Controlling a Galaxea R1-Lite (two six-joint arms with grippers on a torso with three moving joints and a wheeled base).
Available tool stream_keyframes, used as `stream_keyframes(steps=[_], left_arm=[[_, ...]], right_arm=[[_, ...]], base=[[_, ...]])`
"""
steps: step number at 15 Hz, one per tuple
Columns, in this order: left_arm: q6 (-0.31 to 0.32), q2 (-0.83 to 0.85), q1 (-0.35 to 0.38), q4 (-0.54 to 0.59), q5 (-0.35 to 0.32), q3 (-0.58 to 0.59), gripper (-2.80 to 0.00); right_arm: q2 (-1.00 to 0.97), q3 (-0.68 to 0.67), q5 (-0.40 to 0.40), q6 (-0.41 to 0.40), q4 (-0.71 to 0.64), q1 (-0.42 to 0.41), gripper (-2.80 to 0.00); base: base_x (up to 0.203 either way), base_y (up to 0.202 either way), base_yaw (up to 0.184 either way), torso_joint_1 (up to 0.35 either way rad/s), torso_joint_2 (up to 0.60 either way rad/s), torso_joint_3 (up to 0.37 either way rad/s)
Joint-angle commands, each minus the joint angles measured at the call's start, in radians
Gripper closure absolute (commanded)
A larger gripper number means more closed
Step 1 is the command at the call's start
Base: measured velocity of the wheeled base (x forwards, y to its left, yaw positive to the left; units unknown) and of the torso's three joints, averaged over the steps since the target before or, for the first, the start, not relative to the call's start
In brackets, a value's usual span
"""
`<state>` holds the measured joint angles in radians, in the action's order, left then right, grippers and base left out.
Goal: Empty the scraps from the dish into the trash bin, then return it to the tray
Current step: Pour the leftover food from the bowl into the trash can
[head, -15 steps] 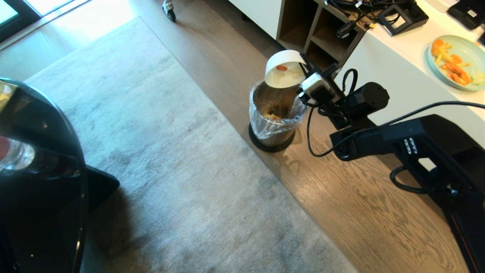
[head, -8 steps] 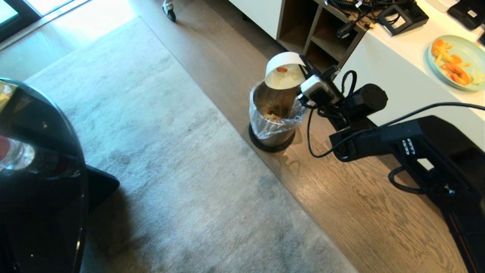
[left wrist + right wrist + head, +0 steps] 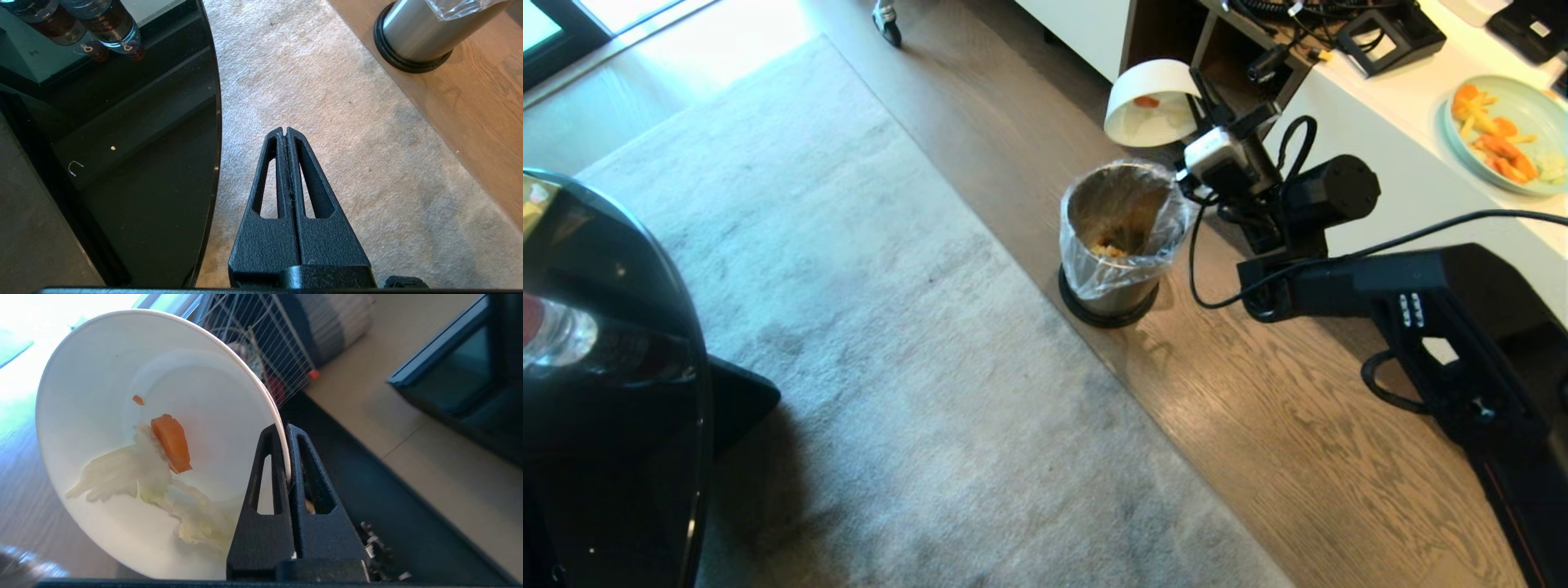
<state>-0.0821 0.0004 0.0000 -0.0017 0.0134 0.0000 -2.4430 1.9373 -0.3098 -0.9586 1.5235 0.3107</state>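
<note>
The right gripper (image 3: 1194, 110) was closed tightly on the rim of the white bowl (image 3: 1150, 104), one finger inside and one finger outside the wall. The bowl was tipped on its side in the upper middle of the head view, above and behind the steel trash bin (image 3: 1115, 245), and no longer over the bin's mouth. In the right wrist view an orange chunk (image 3: 171, 442) and pale shreds (image 3: 135, 477) clung to the inner wall of the bowl, so I judge that the emptying was not complete. Some scraps (image 3: 1109, 248) lay at the bottom of the bin's liner.

To do this step well, the bowl should probably go back over the bin opening, tilt more steeply with the rim low, and receive a small shake, because wet shreds stick. The grip on the thin rim must remain firm.

The left gripper (image 3: 286, 132) hung with its fingers pressed together and empty, over the carpet (image 3: 327, 102) beside a black glass table (image 3: 143, 143). The tray was not visible in any view.
</note>
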Motion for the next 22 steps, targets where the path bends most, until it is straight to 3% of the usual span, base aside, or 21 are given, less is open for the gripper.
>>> stream_keyframes(steps=[1,22], left_arm=[[-0.001,0.000,0.000,0.000,0.000,0.000,0.00],[-0.001,0.000,0.000,-0.001,0.000,0.000,0.00]], right_arm=[[0.008,0.009,-0.003,-0.006,0.044,0.002,0.00],[0.121,0.009,-0.005,0.042,0.044,0.033,0.00]], base=[[0.000,0.000,0.000,0.000,0.00,0.000],[0.000,0.000,0.000,0.000,0.00,0.000]])
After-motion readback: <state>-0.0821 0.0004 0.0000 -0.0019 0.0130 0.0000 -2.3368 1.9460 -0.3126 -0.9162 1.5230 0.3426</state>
